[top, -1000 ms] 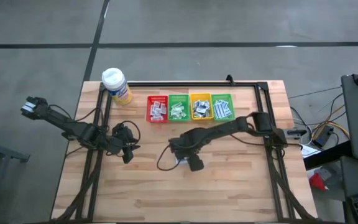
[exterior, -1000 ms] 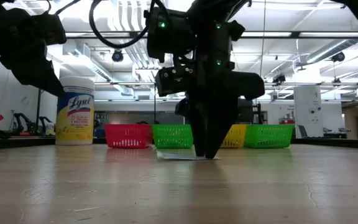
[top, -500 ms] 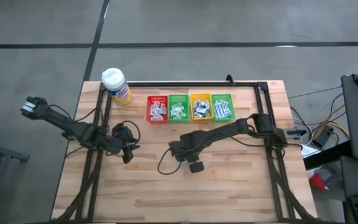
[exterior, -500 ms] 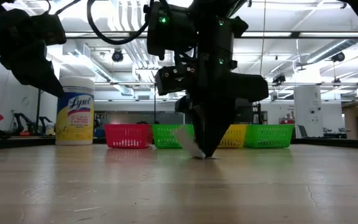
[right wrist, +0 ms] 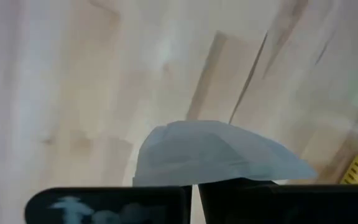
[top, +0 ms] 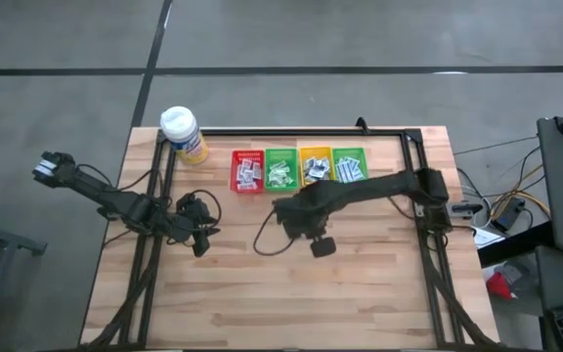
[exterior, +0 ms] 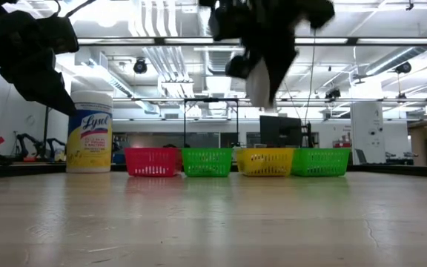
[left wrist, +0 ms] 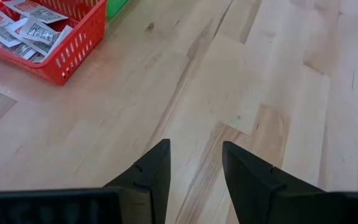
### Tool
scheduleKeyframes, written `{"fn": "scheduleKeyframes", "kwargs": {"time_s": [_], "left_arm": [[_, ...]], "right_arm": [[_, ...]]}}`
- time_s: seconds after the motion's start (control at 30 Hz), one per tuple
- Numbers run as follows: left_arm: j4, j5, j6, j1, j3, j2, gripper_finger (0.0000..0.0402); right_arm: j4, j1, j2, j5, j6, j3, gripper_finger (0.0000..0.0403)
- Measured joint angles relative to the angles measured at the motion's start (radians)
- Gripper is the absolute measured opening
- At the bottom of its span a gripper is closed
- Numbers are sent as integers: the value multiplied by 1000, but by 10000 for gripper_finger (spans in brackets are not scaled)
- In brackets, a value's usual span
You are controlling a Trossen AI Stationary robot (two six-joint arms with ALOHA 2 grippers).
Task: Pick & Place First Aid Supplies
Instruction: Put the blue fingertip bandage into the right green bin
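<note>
Above table centre, right tool (exterior: 262, 74) pinching sachet (right wrist: 213, 152), clear of bins (exterior: 236, 162).

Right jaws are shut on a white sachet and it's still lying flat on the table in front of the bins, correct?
Not quite. The right gripper is shut on the white sachet, but the sachet is off the table: the low view shows it hanging high above the bins, clear of the wood.

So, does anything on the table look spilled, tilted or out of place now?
Nothing stands out. The four bins sit in a straight row with packets inside, the bottle stands upright, and the right gripper holds a white packet above the table.
</note>
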Motion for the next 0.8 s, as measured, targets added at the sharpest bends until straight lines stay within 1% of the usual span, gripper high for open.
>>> {"fn": "scheduleKeyframes", "kwargs": {"time_s": [0.23,0.43,0.57,0.73,0.8], "left_arm": [[0,0,0,0,0,0,138],[0,0,1,0,0,0,138],[2,-1,1,0,0,0,138],[3,-1,1,0,0,0,138],[3,-1,1,0,0,0,138]], "right_arm": [[14,-104,-198,-239,-18,-15,8],[34,-224,-318,-503,-80,-23,8],[35,-304,-355,-663,-132,-47,8],[38,-381,-385,-899,-177,-75,8],[39,-397,-380,-933,-185,-85,8]]}}
